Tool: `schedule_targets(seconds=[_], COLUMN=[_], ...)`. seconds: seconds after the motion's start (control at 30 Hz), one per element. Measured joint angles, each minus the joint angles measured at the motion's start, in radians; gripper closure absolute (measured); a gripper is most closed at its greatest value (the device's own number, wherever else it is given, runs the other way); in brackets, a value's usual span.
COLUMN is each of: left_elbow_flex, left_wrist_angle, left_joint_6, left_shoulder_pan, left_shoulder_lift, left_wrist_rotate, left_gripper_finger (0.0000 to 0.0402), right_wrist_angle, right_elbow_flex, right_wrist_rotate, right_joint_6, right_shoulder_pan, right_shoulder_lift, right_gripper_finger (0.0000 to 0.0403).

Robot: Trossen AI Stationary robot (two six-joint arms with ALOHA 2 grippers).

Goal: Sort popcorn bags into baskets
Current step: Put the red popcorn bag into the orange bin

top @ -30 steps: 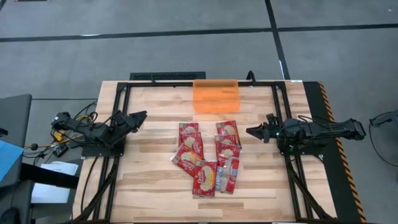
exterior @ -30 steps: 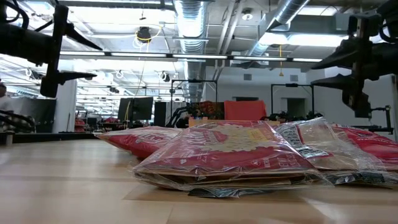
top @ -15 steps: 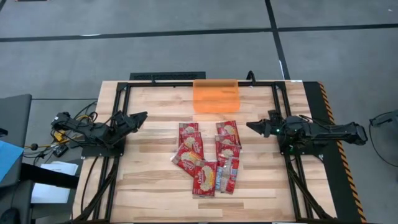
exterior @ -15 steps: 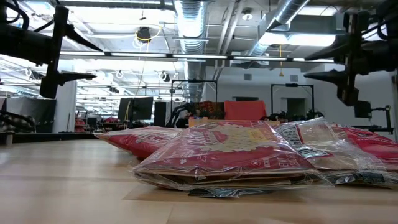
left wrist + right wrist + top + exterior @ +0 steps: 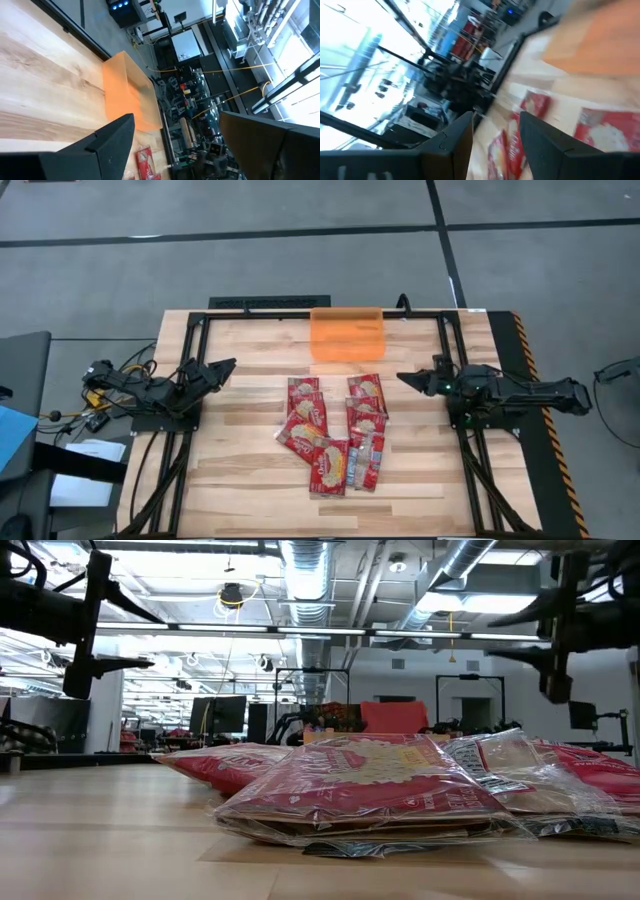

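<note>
Wooden table: popcorn bags variously angled.

Tabletop: pale wooden planks, rectangular, edged by a black metal frame along the far side and down both sides; a yellow-and-black striped strip runs along the right edge

Basket: translucent orange bin, resting at the far middle of the tabletop, just inside the frame

Popcorn bags: red packets with cream centres, lying flat in a loose cluster at the middle of the tabletop, several overlapping, two rough columns; near the basket but apart from it; clear wrapper edges show in the low view
</note>
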Motion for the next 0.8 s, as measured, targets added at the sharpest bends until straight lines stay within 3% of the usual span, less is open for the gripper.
schedule_targets(seconds=[0.17, 0.27, 0.37, 0.5, 0.67, 0.8], left_elbow_flex=[0.0, 0.0, 0.0, 0.0, 0.0, 0.0], left_wrist_angle=[-0.034, -0.037, -0.036, -0.036, -0.036, -0.036], left_joint_6=[-0.028, -0.031, -0.034, -0.037, -0.038, -0.038], left_shoulder_pan=[0.0, 0.0, 0.0, 0.0, 0.0, 0.0], left_shoulder_lift=[0.0, 0.0, 0.0, 0.0, 0.0, 0.0], left_wrist_rotate=[-0.018, -0.018, -0.015, -0.008, -0.008, 0.013], left_gripper_finger=[0.0123, 0.0123, 0.0123, 0.0123, 0.0123, 0.0123], right_wrist_angle=[0.103, 0.18, 0.106, -0.291, -0.896, -1.14], right_elbow_flex=[0.0, 0.009, 0.108, 0.357, 0.675, 0.781], right_wrist_rotate=[-0.009, -0.081, -0.15, -0.159, -0.172, -0.269], right_joint_6=[-0.016, -0.015, -0.014, -0.132, -0.214, -0.133], right_shoulder_pan=[-0.001, -0.004, -0.004, 0.004, 0.022, 0.106], right_shoulder_lift=[0.0, 0.0, 0.016, 0.122, 0.372, 0.547], right_gripper_finger=[0.0227, 0.0232, 0.0236, 0.0242, 0.0239, 0.0219])
